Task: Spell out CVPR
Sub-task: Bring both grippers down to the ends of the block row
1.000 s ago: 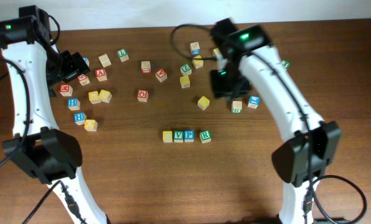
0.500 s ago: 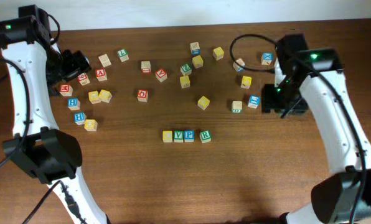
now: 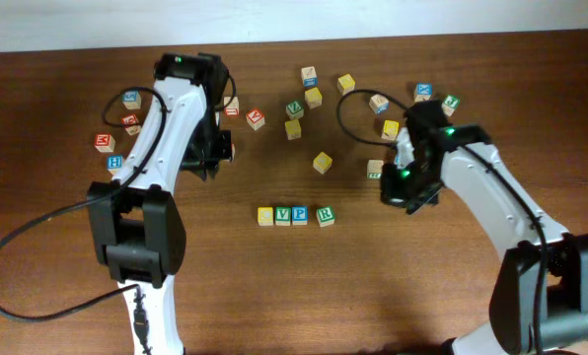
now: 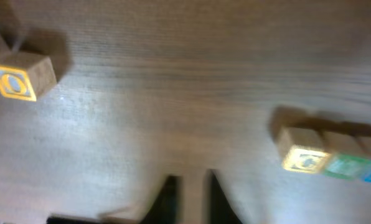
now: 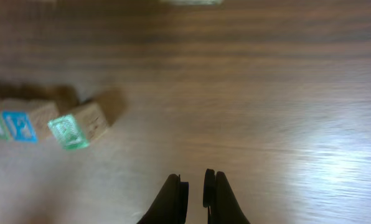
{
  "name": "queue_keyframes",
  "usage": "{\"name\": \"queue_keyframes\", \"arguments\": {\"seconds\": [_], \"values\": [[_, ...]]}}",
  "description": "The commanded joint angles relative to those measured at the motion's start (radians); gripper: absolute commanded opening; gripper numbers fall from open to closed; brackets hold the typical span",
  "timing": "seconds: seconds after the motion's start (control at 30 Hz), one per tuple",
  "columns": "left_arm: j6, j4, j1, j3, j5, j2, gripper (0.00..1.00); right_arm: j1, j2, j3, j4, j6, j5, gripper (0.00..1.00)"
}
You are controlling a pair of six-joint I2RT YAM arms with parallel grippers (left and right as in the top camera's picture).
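Four letter blocks lie in a row at mid-table: yellow C (image 3: 265,215), V (image 3: 282,215), blue P (image 3: 299,214) and green R (image 3: 325,215). The R sits slightly apart and turned. My left gripper (image 3: 213,164) hangs left of and behind the row, shut and empty; its wrist view shows the gripper (image 4: 193,199) over bare wood with the row's yellow end (image 4: 305,157) off to the right. My right gripper (image 3: 395,194) hovers right of the row, shut on nothing. In its wrist view the gripper (image 5: 196,188) is well clear of the R block (image 5: 77,127).
Loose letter blocks are scattered across the back of the table, such as one yellow (image 3: 322,163) and one at the left (image 3: 105,142). Two neighbouring blocks lie left of the left fingers. Black cable loops (image 3: 345,110) hang over the back right.
Both arms have swung in from the table's sides toward the middle and lowered. Both grippers have closed with nothing in them. The four-block row has not moved.
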Motion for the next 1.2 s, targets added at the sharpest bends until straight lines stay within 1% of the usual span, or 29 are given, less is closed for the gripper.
{"name": "queue_keyframes", "arguments": {"seconds": [0.0, 0.03, 0.1, 0.17, 0.2, 0.23, 0.3, 0.4, 0.5, 0.53, 0.57, 0.6, 0.63, 0.67, 0.7, 0.73, 0.8, 0.9, 1.0, 1.1, 1.17], "values": [[-0.035, 0.04, 0.0, -0.189, -0.016, 0.003, 0.0, 0.089, 0.015, -0.043, 0.103, 0.105, -0.034, 0.04], [-0.035, 0.076, 0.0, -0.233, 0.023, 0.003, 0.0, 0.127, 0.034, -0.043, 0.15, 0.138, 0.0, 0.04], [-0.035, 0.138, 0.0, -0.278, 0.077, 0.003, 0.0, 0.17, 0.065, -0.043, 0.192, 0.203, 0.053, 0.04], [-0.035, 0.201, -0.005, -0.33, 0.14, 0.003, 0.0, 0.189, 0.105, -0.043, 0.217, 0.21, 0.061, 0.04], [-0.035, 0.235, -0.017, -0.352, 0.159, 0.003, 0.0, 0.189, 0.122, -0.043, 0.219, 0.21, 0.067, 0.09], [-0.031, 0.256, -0.03, -0.366, 0.175, 0.003, 0.0, 0.189, 0.135, -0.044, 0.219, 0.21, 0.08, 0.09], [-0.006, 0.251, -0.06, -0.366, 0.176, 0.003, 0.0, 0.189, 0.146, -0.044, 0.218, 0.21, 0.079, 0.07], [0.002, 0.182, -0.068, -0.366, 0.175, -0.023, 0.0, 0.189, 0.146, -0.044, 0.215, 0.21, 0.08, 0.07], [0.002, 0.149, -0.075, -0.374, 0.169, -0.204, 0.0, 0.188, 0.146, -0.044, 0.216, 0.209, 0.083, 0.07], [0.002, 0.164, -0.084, -0.402, 0.152, -0.247, 0.0, 0.188, 0.146, -0.044, 0.216, 0.209, 0.083, 0.07], [-0.04, 0.217, -0.098, -0.48, 0.092, -0.308, 0.0, 0.188, 0.146, -0.044, 0.214, 0.209, 0.083, 0.07], [-0.082, 0.294, -0.108, -0.576, 0.065, -0.354, 0.0, 0.188, 0.146, -0.044, 0.212, 0.209, 0.083, 0.14], [-0.096, 0.404, -0.109, -0.675, 0.08, -0.38, 0.0, 0.188, 0.146, -0.044, 0.212, 0.209, 0.082, 0.14], [-0.096, 0.493, -0.102, -0.724, 0.112, -0.376, 0.0, 0.188, 0.146, -0.044, 0.212, 0.21, 0.082, 0.13], [-0.096, 0.57, -0.093, -0.752, 0.144, -0.373, 0.0, 0.188, 0.146, -0.044, 0.212, 0.21, 0.082, 0.08], [-0.096, 0.608, -0.09, -0.76, 0.141, -0.373, 0.0, 0.188, 0.146, -0.044, 0.212, 0.21, 0.078, 0.05], [-0.096, 0.681, -0.091, -0.76, 0.138, -0.373, 0.0, 0.194, 0.146, -0.044, 0.212, 0.21, 0.071, 0.04], [-0.103, 0.691, -0.091, -0.761, 0.138, -0.352, 0.0, 0.227, 0.158, -0.045, 0.213, 0.211, 0.064, 0.04], [-0.103, 0.696, -0.091, -0.761, 0.142, -0.311, 0.0, 0.247, 0.212, -0.045, 0.22, 0.21, 0.059, 0.04], [-0.103, 0.703, -0.092, -0.761, 0.146, -0.28, 0.0, 0.247, 0.224, -0.045, 0.243, 0.21, -0.028, 0.04], [-0.103, 0.708, -0.096, -0.761, 0.149, -0.273, 0.0, 0.25, 0.224, -0.045, 0.248, 0.21, -0.044, 0.04]]}}
